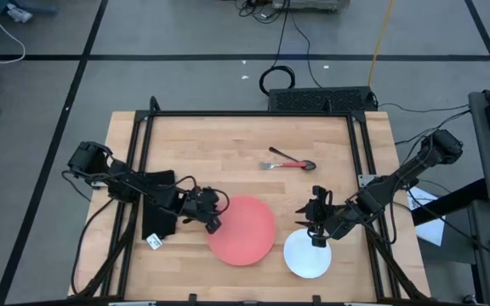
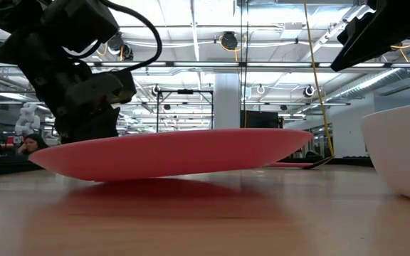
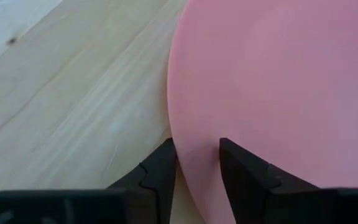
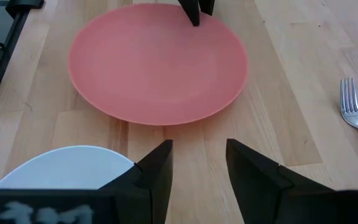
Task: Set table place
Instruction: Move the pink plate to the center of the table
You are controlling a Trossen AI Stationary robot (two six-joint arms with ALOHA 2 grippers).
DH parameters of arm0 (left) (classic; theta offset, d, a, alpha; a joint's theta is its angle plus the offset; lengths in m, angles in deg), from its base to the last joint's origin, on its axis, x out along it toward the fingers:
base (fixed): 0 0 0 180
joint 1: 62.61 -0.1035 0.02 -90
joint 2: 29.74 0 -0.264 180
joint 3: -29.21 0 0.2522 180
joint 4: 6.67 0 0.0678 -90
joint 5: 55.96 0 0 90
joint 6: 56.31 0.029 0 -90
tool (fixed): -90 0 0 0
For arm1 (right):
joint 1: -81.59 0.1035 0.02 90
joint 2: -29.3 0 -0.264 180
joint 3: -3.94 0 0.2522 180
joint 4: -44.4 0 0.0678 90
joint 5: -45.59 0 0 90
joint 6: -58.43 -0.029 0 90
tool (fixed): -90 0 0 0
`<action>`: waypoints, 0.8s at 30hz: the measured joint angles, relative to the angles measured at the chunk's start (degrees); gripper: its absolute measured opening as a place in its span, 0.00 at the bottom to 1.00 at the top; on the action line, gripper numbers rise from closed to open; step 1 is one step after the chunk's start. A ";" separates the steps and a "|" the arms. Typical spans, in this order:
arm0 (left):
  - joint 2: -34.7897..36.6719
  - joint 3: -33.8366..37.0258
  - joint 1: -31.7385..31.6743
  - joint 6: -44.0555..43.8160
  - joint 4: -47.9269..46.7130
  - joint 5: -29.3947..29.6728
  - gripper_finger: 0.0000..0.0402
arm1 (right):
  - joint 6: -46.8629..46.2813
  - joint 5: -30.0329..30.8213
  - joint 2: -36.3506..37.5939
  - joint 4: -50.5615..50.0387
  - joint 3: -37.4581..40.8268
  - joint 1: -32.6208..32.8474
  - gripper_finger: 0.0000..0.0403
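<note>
On the light-wood worktop [image 1: 253, 140], a pink plate [image 1: 242, 229] lies toward the six o'clock edge in the high view, slightly at seven o'clock from the centre. The left end effector [image 1: 212, 223] sits at the plate's nine o'clock rim; in the left wrist view its two dark fingers [image 3: 160, 171] straddle the plate's edge with a narrow gap on either side, so it is parted rather than clamped. From table height, the plate's rim on that side stands raised off the wood beneath the left arm. A white bowl [image 1: 307, 254] rests just at four o'clock of the plate, close but apart. The right end effector [image 1: 316, 233] hovers over the bowl's twelve o'clock edge, fingers spread and holding nothing. A fork with a red handle [image 1: 291, 162] lies at about one o'clock from the plate, well apart.
</note>
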 joint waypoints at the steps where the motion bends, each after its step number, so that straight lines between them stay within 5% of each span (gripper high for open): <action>1: 0.00 0.00 0.00 0.48 0.13 0.00 0.31 | 0.00 -0.01 -0.02 0.00 0.00 0.00 0.35; 24: 0.02 0.00 0.00 8.26 2.99 1.59 0.34 | -0.02 0.01 0.00 0.00 0.00 0.00 0.35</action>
